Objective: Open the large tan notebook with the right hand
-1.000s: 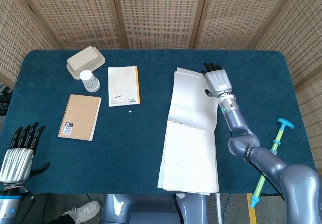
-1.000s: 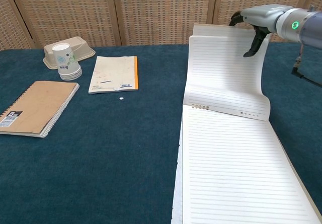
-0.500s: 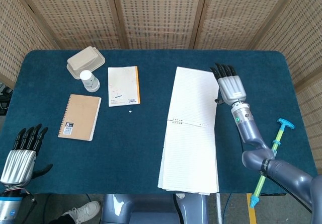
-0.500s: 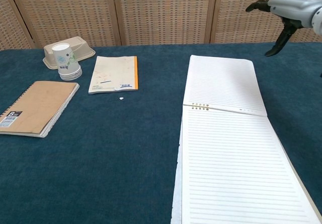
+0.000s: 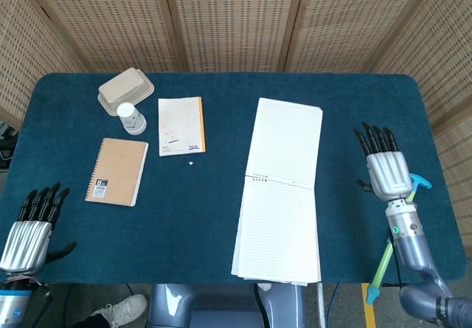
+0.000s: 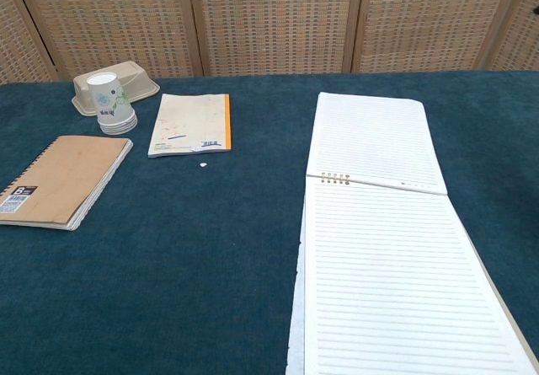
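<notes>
The large notebook [image 5: 280,188] lies open and flat on the blue table, its white lined pages up and its spiral binding across the middle. The chest view shows the same notebook [image 6: 379,232] with a thin tan edge along its lower right side. My right hand [image 5: 385,167] hovers well to the right of the notebook, clear of it, fingers straight and spread, holding nothing. At the front left corner of the table my left hand [image 5: 29,228] is also spread and empty. Neither hand appears in the chest view.
At the left lie a small tan spiral notebook [image 5: 116,171], a white pad with an orange edge [image 5: 181,125], stacked paper cups [image 5: 131,118] and a beige lidded container [image 5: 126,90]. A green and blue tool [image 5: 394,232] lies over the table's right part. Wicker screens [image 5: 236,18] stand behind.
My right hand let go of the raised upper page, which dropped flat. The hand then drew away to the right and toward the front edge. The left hand barely moved.
</notes>
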You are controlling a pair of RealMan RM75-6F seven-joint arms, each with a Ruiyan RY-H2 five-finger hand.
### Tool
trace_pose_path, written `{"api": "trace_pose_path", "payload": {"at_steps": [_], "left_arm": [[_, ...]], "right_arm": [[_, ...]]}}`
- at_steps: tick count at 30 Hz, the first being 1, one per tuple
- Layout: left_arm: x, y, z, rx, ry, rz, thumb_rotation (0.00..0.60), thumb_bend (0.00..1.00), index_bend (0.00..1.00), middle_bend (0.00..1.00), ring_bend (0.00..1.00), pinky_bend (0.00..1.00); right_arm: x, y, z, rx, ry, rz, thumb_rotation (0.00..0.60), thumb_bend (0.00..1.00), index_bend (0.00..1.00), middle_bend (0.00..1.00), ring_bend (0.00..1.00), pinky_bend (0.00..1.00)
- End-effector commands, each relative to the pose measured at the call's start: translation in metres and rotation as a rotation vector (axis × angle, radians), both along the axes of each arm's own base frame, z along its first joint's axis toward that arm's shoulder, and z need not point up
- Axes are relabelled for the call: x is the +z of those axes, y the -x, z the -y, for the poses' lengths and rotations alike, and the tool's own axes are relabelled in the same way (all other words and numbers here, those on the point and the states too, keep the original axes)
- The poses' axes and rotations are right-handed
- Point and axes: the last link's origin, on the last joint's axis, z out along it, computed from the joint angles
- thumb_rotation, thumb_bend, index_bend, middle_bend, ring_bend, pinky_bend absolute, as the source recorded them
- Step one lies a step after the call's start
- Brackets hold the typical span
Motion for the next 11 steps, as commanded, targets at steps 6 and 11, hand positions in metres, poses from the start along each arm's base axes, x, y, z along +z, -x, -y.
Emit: {"api": "trace_pose_path", "payload": {"at_steps": [6,11], "left_arm": [[0.004,0.001,0.004,0.009,-0.012,-0.003,0.600,0.10,0.00,0.00,0.00,0.00],[0.007,0.003,0.004,0.011,-0.022,0.009,0.600,0.10,0.00,0.00,0.00,0.00]], "right_arm": [[0.010,0.025,-0.107,-0.020,0.020,0.074,0.600,0.17,0.00,0.00,0.00,0.00],[0.003,0.030,-0.114,-0.018,-0.013,0.097,0.600,0.17,0.00,0.00,0.00,0.00]]}}
